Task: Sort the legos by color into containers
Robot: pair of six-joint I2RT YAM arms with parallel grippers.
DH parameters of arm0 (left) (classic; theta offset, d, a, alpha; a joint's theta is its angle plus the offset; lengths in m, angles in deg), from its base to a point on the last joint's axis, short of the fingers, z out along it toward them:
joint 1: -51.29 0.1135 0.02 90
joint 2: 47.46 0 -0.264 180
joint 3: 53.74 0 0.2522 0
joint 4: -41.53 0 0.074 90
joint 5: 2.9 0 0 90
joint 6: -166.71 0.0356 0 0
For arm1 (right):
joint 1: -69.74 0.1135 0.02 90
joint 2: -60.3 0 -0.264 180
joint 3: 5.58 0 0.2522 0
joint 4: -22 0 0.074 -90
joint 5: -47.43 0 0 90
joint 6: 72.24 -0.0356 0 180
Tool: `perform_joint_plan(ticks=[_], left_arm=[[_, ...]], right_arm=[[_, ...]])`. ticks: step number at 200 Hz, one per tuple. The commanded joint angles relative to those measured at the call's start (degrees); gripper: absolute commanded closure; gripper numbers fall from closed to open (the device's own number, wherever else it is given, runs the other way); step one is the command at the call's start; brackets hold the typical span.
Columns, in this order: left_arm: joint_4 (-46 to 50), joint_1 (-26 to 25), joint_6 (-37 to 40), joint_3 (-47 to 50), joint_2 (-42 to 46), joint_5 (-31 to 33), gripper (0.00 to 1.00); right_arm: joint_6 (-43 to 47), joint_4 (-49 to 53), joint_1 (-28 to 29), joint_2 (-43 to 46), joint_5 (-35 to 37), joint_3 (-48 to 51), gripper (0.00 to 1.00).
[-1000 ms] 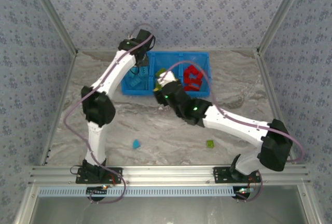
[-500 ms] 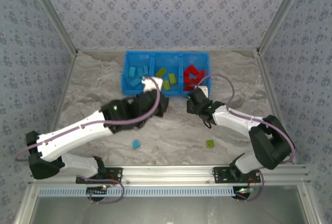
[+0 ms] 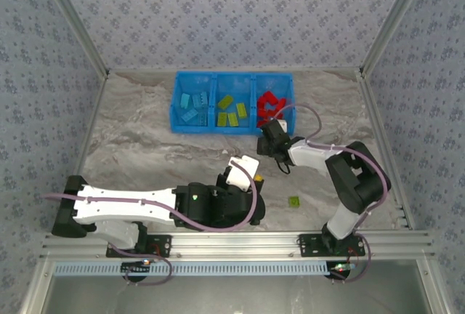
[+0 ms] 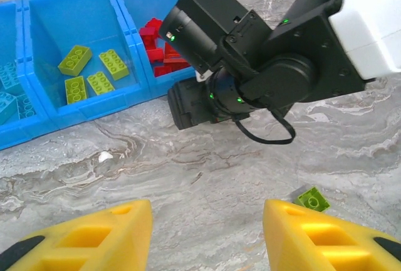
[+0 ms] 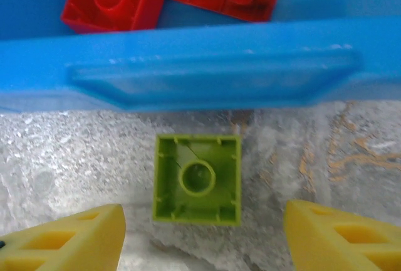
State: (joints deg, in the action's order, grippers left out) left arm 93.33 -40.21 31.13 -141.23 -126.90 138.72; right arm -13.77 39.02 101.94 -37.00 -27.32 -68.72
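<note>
From above, the bright blue plastic bin (image 3: 176,121) sat at the middle of the surface's (image 3: 145,147) far edge. It had three compartments side by side: light blue studded bricks (image 3: 190,105) in the left one, lime green bricks (image 3: 231,113) in the middle and a red brick heap (image 3: 270,105) in the right. I could not count the blue or the red reliably. One loose lime green brick (image 3: 294,201) lay toward the near edge, right of middle. The left arm (image 3: 131,205) stretched along the near edge, and the right arm (image 3: 320,155) was folded with its wrist at the bin's near wall.

Through the left wrist camera, the left jaws stood wide apart with nothing between the yellow fingers (image 4: 94,236). I counted four lime green bricks in the middle compartment.

Through the right wrist camera, the right jaws gaped wide and empty over an upturned lime green square brick (image 5: 197,179). It lay hollow side up on the surface, just beside the near wall in front of the red compartment. That made two loose greens.

I judged this pick the step in hand. I would lower straight down, close on the two flat sides and keep the fingers off the wall. Then I would lift clear and carry it to the middle compartment, not the red one behind it.
</note>
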Motion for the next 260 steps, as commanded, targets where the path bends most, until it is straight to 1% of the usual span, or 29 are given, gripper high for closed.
perform_joint_plan(ticks=[1,13,65,110,139,170,190,216,260], left_arm=[[-1.9,-0.2,-0.1,-1.2,0.4,2.2,0.50],[-1.7,-0.2,-0.2,-1.0,0.8,2.2,0.50],[-2.0,-0.2,-0.6,0.4,2.7,2.0,0.50],[-1.9,-0.2,-1.2,1.1,3.0,2.8,0.50],[-1.0,-0.3,-1.7,0.7,3.9,3.7,0.51],[2.8,-0.2,-1.7,-1.1,5.5,6.6,0.50],[5.4,0.4,-0.7,-3.9,5.7,8.2,0.50],[9.1,2.8,0.6,-7.9,5.7,8.6,0.49],[4.3,10.9,3.0,-5.7,9.5,3.9,0.49]], right_arm=[[-1.6,-0.9,-0.5,-2.6,-0.3,-2.8,0.32],[-1.6,-0.8,-0.8,-3.7,0.1,-3.7,0.35],[-0.6,0.0,-1.6,-6.9,1.2,-6.6,0.56],[-0.6,0.2,-1.3,-6.3,2.1,-6.0,0.68],[0.8,1.7,1.6,-1.1,5.4,-4.3,0.68],[3.9,6.5,10.2,8.0,11.7,-3.3,0.68],[5.0,8.8,13.3,9.8,12.6,-5.7,0.67],[6.9,10.9,13.4,5.4,10.0,-13.6,0.67],[9.2,14.6,10.3,-9.0,5.4,-32.9,0.66]])
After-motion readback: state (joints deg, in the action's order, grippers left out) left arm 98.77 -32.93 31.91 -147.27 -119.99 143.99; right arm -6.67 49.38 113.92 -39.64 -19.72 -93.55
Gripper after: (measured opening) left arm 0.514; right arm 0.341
